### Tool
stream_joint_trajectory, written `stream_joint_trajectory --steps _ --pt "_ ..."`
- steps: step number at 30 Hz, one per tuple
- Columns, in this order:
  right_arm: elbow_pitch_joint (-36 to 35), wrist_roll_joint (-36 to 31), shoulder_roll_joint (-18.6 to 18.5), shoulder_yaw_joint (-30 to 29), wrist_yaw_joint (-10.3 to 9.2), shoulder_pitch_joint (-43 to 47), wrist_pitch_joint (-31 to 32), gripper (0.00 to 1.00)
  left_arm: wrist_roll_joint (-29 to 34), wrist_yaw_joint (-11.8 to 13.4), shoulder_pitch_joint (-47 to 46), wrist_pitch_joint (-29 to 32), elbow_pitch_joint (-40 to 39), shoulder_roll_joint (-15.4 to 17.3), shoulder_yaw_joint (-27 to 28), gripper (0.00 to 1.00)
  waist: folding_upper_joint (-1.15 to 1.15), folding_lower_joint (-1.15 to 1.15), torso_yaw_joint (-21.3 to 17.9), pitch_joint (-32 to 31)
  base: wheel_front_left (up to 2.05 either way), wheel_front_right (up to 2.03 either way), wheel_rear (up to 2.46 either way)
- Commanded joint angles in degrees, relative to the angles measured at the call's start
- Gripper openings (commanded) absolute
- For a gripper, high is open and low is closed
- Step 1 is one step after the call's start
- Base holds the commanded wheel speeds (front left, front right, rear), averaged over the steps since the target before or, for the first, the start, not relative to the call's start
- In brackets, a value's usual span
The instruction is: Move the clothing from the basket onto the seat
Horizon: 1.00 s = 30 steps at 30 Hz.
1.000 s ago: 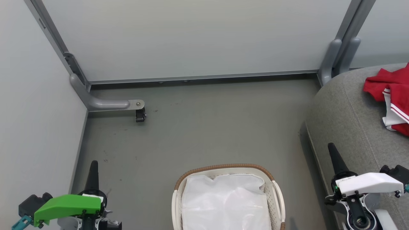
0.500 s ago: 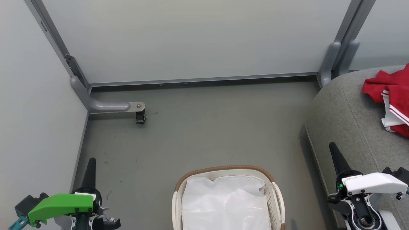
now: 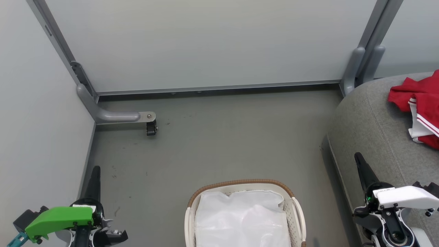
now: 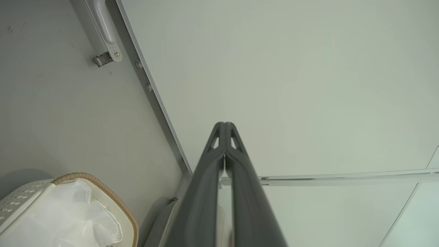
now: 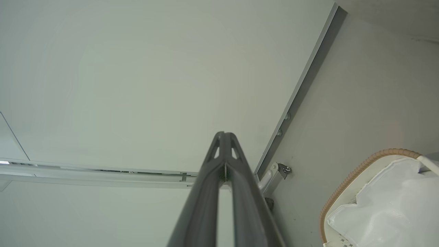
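at lower centre, basket (image 3: 240, 182) holds only liner (image 3: 240, 219); red clothing (image 3: 420, 99) on seat (image 3: 370, 130); left pincer (image 3: 95, 178), right pincer (image 3: 362, 168) pressed together; camera and arms shifted slightly; likely done.

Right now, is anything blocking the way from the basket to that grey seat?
Nothing visible does: only floor lies between the basket and the seat. The red clothing already lies on the seat, and the basket shows just its white liner.
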Motion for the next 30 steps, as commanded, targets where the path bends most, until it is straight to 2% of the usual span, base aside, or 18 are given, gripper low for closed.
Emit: stream_joint_trajectory --steps 1,23,30 --pt "-0.47 1.34 -0.37 -0.29 -0.03 0.51 0.47 0.0 -1.13 -0.31 -1.24 0.43 -0.42 0.35 0.36 0.0 0.44 0.0 0.0 -0.06 0.0 0.0 0.0" --pt "-0.93 9.81 -0.43 -1.12 -0.04 0.87 2.61 0.0 -8.49 -1.2 -1.67 2.87 -0.58 0.28 1.85 0.0 0.54 0.0 -0.03 -0.97 0.0 0.0 0.0" --pt "-0.9 9.6 -0.43 -1.09 -0.04 0.87 2.62 0.0 -8.28 -1.19 -1.59 2.82 -0.53 0.22 1.85 0.0 0.54 0.0 -0.03 -0.98 0.0 0.0 0.0"
